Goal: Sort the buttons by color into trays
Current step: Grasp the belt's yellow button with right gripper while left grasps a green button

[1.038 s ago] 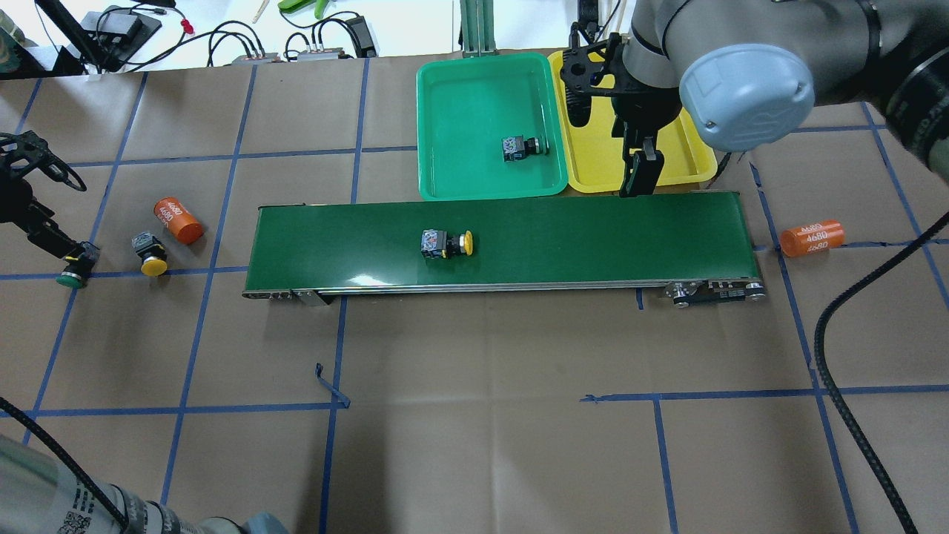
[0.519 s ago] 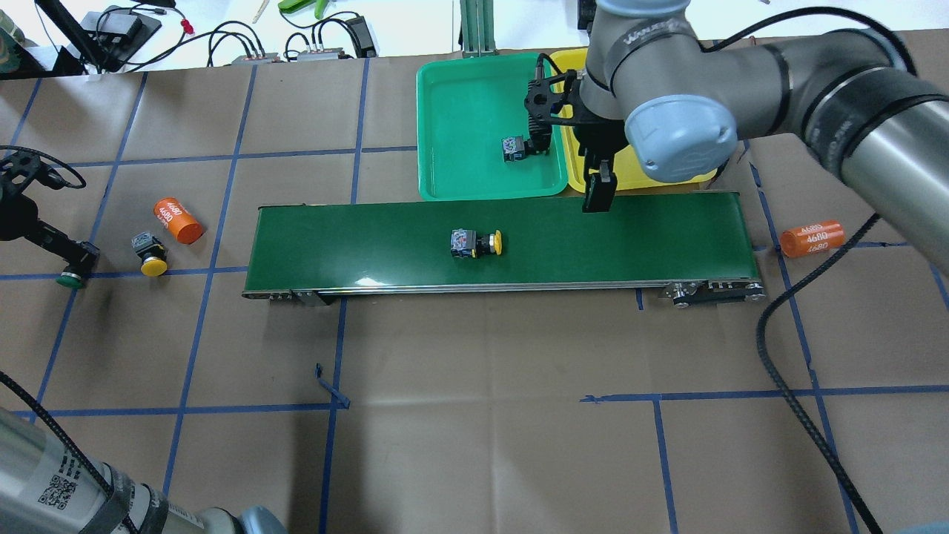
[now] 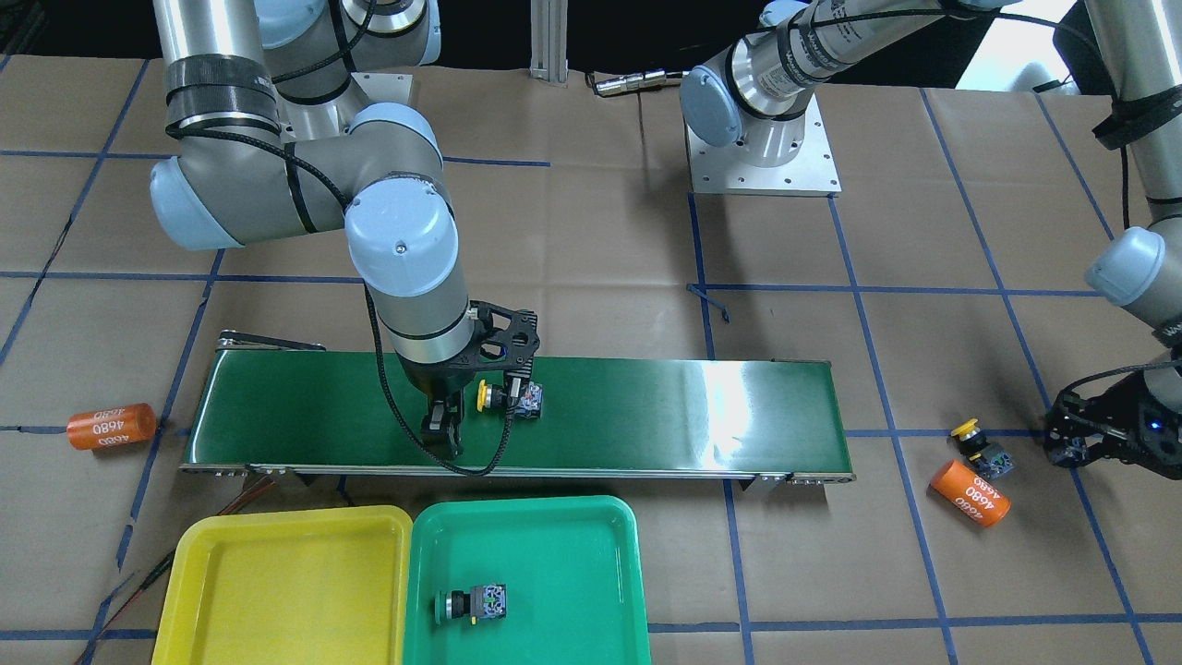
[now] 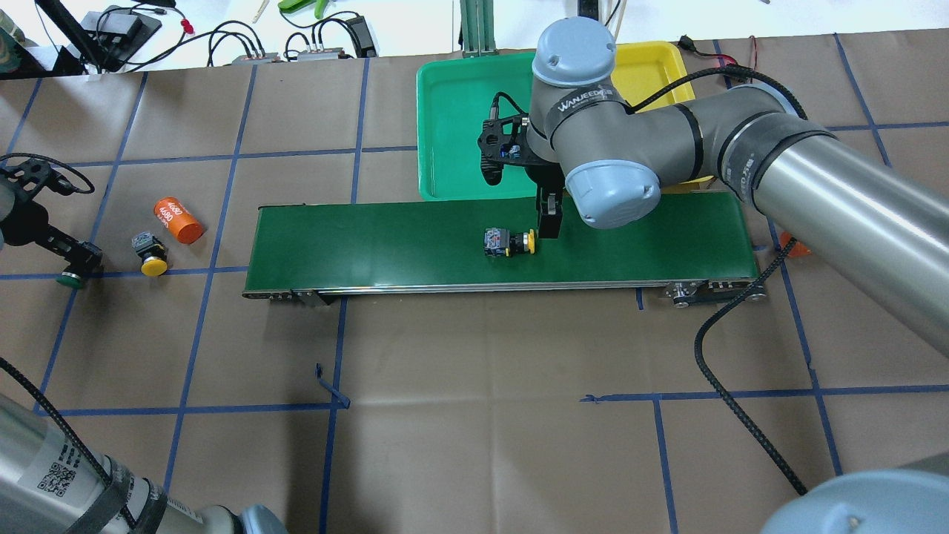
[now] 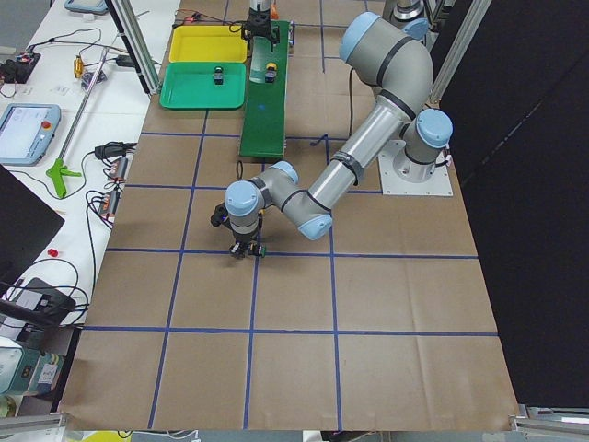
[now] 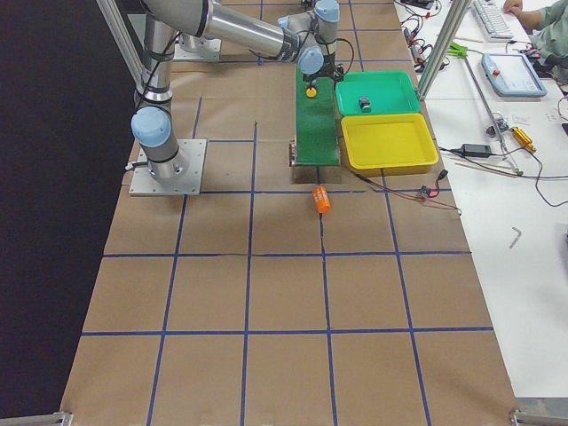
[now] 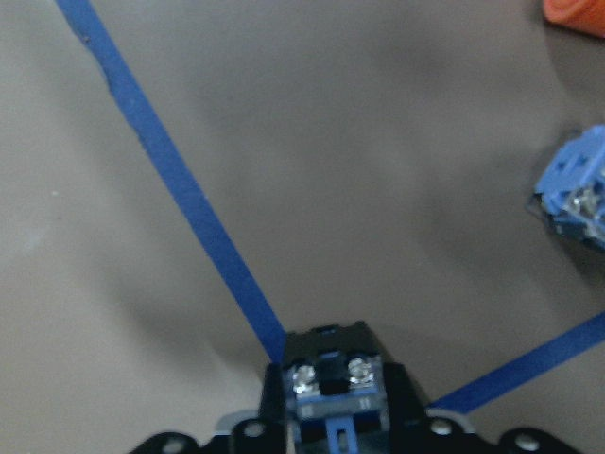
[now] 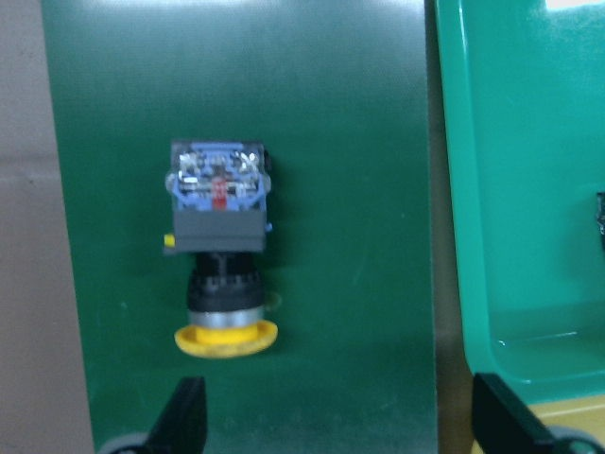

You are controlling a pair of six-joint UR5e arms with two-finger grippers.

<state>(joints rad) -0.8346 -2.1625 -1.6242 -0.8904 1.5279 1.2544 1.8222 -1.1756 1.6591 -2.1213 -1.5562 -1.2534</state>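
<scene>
Exterior front-facing view shows one green-capped button point(image 3: 471, 605) sorted into the green tray point(image 3: 572, 554), with nothing in the yellow tray point(image 3: 277, 573). Fingers apart, the right end effector point(image 8: 342, 421) hovers over a yellow button point(image 4: 508, 242) on the belt point(image 4: 371, 245). The left end effector point(image 4: 74, 267) is closing on a green button point(image 4: 69, 280) beside a second yellow button point(image 4: 152, 259) on the surface point(image 4: 482, 356), so three are left to sort.

A wide table point(image 4: 474, 445) covered in brown paper fills the scene, marked into large squares by strips of blue tape point(image 4: 185, 410). Along the table's far edge runs a white bench point(image 4: 415, 22) strewn with black cables point(image 4: 230, 30), and silver metal posts point(image 4: 474, 26) rise at that edge. A control pad point(image 6: 513, 75) lies on the bench. Behind the table's near edge hangs a black backdrop point(image 5: 525, 184). The light is even, with soft shadows on the paper.
</scene>
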